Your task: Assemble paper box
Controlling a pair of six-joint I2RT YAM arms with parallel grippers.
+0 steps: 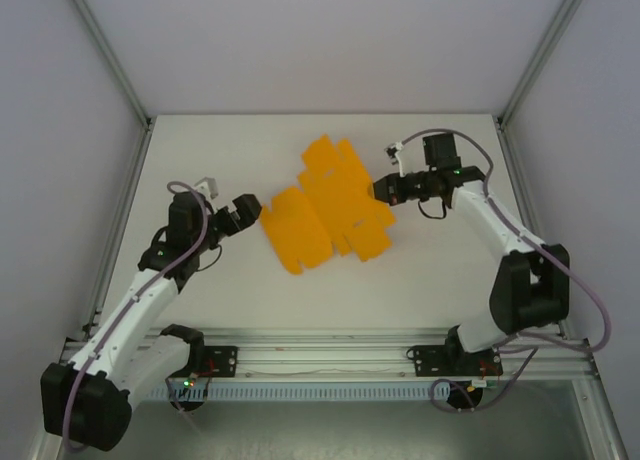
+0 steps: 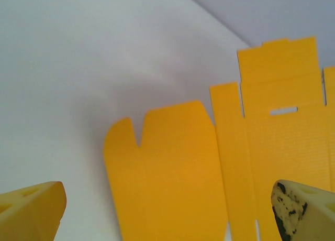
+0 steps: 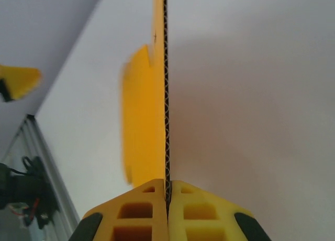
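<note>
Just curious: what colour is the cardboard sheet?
The cardboard sheet is bright orange, clearest from the top camera.

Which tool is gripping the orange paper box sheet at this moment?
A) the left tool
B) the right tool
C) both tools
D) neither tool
B: in the right wrist view the right tool has its fingers pressed shut on the edge of the paper box sheet, while the left tool stands open, gripping nothing.
</note>
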